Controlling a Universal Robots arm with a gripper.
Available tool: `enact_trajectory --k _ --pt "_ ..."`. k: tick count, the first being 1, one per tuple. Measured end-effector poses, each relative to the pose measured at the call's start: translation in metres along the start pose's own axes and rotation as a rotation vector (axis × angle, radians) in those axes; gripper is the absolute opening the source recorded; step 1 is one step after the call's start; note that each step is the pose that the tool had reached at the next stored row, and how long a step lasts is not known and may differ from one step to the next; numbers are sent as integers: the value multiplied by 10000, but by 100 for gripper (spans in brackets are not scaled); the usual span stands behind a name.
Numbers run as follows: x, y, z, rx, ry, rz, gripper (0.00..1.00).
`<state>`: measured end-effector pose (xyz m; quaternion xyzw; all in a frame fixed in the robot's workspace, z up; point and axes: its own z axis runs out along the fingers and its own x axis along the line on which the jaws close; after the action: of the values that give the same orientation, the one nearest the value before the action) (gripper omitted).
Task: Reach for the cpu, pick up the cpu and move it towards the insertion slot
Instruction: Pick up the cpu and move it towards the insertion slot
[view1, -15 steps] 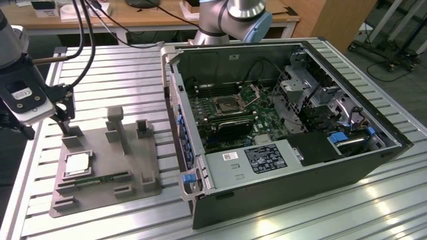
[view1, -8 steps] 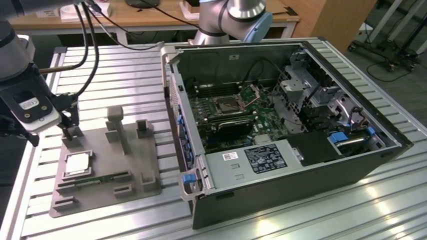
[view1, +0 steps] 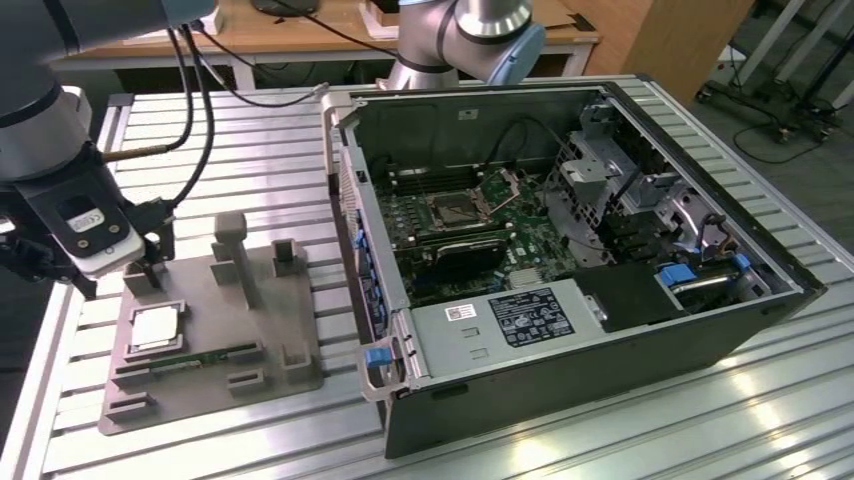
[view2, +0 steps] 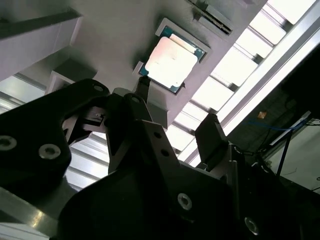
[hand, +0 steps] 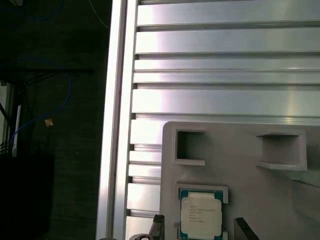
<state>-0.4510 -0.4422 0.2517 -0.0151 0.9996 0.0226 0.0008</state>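
The cpu (view1: 155, 328) lies flat in a recess of the grey plastic tray (view1: 274, 335), on the exterior view's left. Its pale silver top also shows in both wrist views (view2: 171, 62) (hand: 200, 216). My gripper (view1: 150, 258) hangs just above the tray's far end, a short way from the cpu. It is open, its two dark fingers (view2: 212, 137) apart with nothing between them. In the first wrist view the fingertips (hand: 158, 224) stand either side of the cpu, above it. The insertion slot (view1: 454, 208) sits on the green board inside the open computer case.
The open computer case (view1: 574, 340) lies on its side at the exterior view's right, its wall next to the tray. Upright grey posts (view1: 230, 240) rise from the tray, and a narrow green strip (view1: 187, 362) lies in it. The slatted aluminium table (view1: 227, 130) ends close by at its edge (hand: 117, 150).
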Motion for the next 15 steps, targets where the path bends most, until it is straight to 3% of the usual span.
enact_trajectory --k 3,15 --pt "-3 -3 36 1 0 -1 64" --pt "-4 -3 41 1 0 -1 65"
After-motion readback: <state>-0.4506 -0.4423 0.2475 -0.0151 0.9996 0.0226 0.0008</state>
